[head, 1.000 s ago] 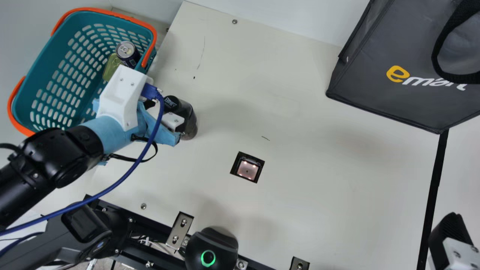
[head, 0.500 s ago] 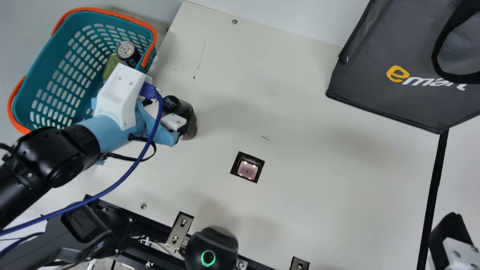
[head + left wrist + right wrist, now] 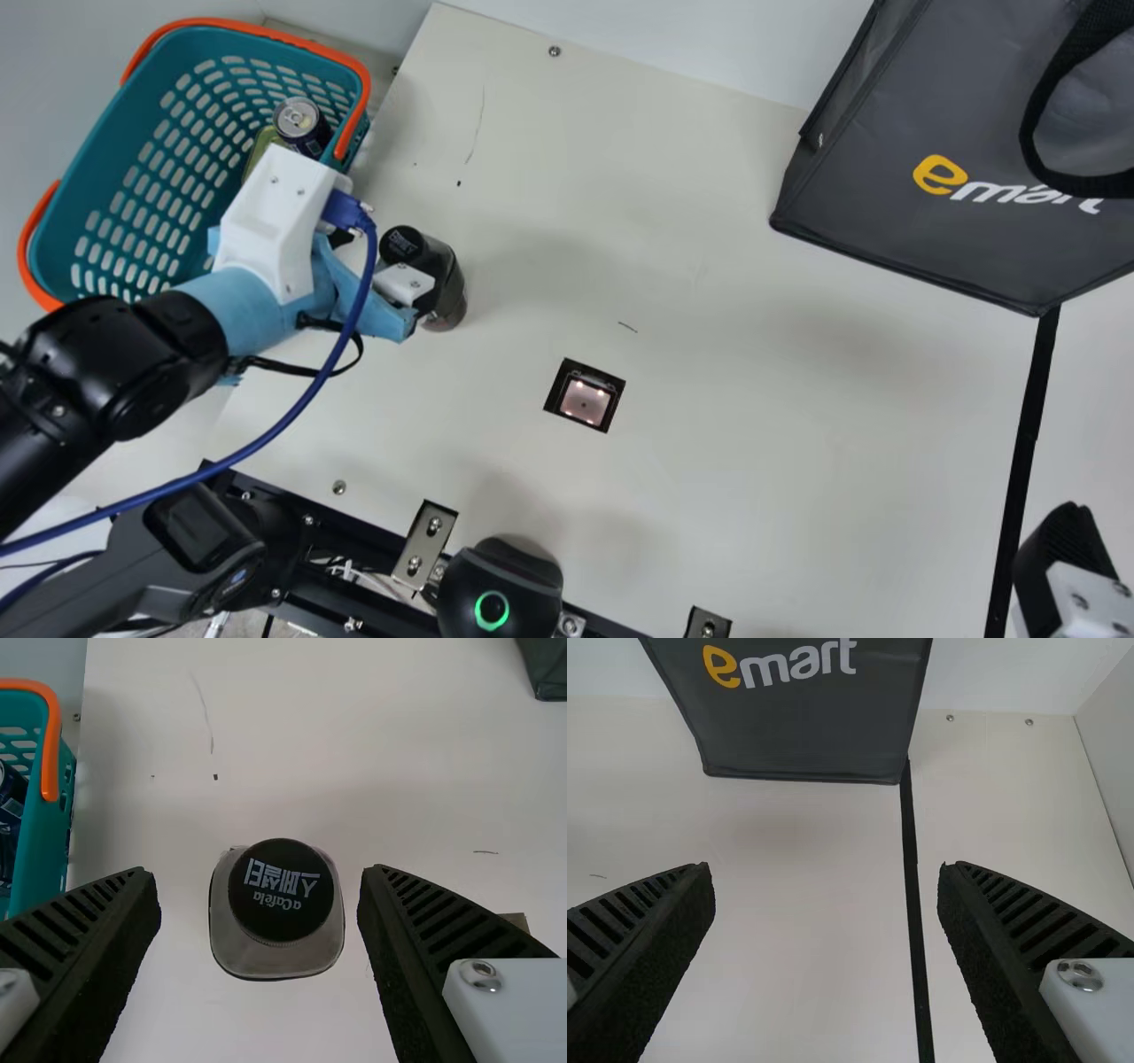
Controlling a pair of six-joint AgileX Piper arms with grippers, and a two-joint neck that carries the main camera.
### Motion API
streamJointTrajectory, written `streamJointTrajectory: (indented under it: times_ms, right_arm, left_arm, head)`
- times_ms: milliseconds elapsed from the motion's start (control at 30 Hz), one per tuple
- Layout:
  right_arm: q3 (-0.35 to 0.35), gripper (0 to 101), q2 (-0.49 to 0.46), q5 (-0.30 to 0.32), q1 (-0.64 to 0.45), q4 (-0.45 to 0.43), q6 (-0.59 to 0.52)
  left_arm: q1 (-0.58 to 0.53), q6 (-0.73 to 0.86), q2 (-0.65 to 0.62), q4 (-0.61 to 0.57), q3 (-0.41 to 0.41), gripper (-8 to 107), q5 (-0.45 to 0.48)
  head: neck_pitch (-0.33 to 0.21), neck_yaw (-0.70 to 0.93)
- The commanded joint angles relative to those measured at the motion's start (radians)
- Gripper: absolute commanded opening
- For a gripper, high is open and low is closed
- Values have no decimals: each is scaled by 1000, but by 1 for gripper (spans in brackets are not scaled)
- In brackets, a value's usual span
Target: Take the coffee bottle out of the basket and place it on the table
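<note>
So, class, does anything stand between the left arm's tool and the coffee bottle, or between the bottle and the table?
Nothing visible stands in the way. The left tool is open, with a gap on each side of the coffee bottle, which stands upright on the table, outside the basket.

The table [image 3: 709, 266] is cream with thin dark scuffs and, running from beneath the bag toward the near edge, a black stripe [image 3: 1028, 425]. Beside its left edge, the basket [image 3: 115, 142] is teal, patterned with pale slots, with orange handles; its can [image 3: 297, 117] is silver-topped and navy. The bottle [image 3: 452, 283] is dark grey, its black cap [image 3: 281, 912] white-printed. Toward the far edge, the bag [image 3: 886, 168] is charcoal with yellow-and-white print. The cable [image 3: 306, 412] is blue.
</note>
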Motion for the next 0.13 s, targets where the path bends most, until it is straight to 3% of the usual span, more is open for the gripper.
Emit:
streamJointTrajectory:
  times_ms: [0,100]
  right_arm:
    - [0,91,0,0,0,0,0]
    - [0,91,0,0,0,0,0]
  left_arm:
    - [3,3,-1,-4,-1,90,1]
    - [6,8,-3,-10,-1,90,-1]
  head:
    - [-26,4]
    - [-26,4]
